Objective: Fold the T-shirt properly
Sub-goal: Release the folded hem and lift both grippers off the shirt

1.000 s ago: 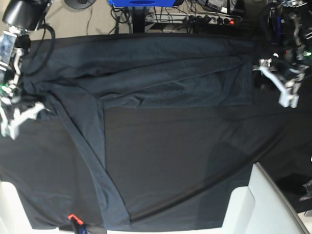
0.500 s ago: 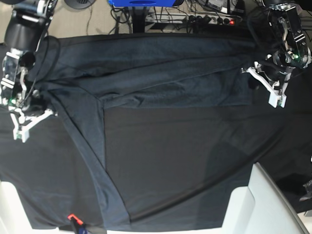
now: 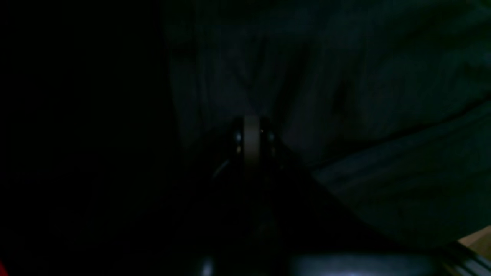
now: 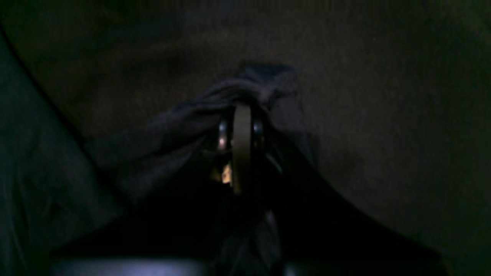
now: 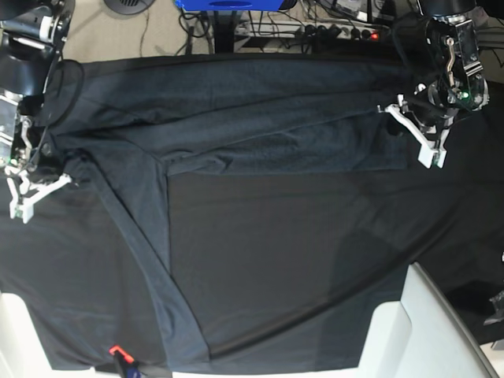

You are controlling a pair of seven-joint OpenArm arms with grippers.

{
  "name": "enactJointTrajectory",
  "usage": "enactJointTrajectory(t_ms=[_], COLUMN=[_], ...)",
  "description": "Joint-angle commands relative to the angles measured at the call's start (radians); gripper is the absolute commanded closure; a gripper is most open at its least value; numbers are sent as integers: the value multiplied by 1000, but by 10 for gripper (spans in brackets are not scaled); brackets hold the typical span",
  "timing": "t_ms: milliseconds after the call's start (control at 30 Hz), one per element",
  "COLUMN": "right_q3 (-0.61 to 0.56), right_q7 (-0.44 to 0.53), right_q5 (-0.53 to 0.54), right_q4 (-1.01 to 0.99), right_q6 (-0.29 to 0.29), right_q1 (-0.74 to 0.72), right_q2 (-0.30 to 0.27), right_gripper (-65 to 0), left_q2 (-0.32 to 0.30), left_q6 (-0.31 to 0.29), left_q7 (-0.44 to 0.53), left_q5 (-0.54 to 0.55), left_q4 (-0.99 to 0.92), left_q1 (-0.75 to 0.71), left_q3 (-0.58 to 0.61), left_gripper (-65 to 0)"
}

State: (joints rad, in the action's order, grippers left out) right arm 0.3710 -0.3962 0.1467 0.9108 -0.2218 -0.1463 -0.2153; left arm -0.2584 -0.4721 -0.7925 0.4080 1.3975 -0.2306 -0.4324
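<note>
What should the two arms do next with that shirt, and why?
Probably lift and carry the gripped edges toward the near side to make a fold. The right gripper looks shut on a bunch of the T-shirt; the left gripper sits at its other end, grip too dark to confirm.

A wide surface covered by a smooth black tablecloth (image 5: 315, 260) fills nearly the whole base view. Lying directly on it is a large dark charcoal, blue-grey heathered knit T-shirt (image 5: 260, 118), slightly lighter than the cloth. The shirt's main body stretches in a broad, wrinkled band across the far half of the surface. From its left end a narrower strip of the same fabric runs diagonally toward the near edge. Beside that strip's near end, a small red-orange tag (image 5: 116, 351) sits at the cloth's near edge.
</note>
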Motion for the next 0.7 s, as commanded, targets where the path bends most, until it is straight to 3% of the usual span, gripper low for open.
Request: enactJointTrajectory(t_ms=[0, 133, 333, 533, 667], right_q3=[1, 1, 3, 3, 4], right_q7=[23, 41, -97, -281, -295], right_q5=[0, 0, 4, 4, 3], right_q4=[6, 11, 259, 554, 588], right_q6=[-9, -11, -3, -3, -3], right_q1=[-17, -17, 63, 192, 242], right_q2=[-16, -16, 1, 98, 155], right_gripper=[-2, -2, 0, 0, 0], left_q2=[-17, -22, -22, -15, -14], left_q6=[-4, -4, -4, -4, -4], left_q7=[15, 17, 15, 14, 17], left_q5=[10, 10, 10, 10, 10], left_q4=[15, 15, 24, 26, 26], left_q1=[6, 4, 3, -2, -10], left_q3=[-4, -10, -13, -6, -4], left_gripper=[0, 0, 0, 0, 0])
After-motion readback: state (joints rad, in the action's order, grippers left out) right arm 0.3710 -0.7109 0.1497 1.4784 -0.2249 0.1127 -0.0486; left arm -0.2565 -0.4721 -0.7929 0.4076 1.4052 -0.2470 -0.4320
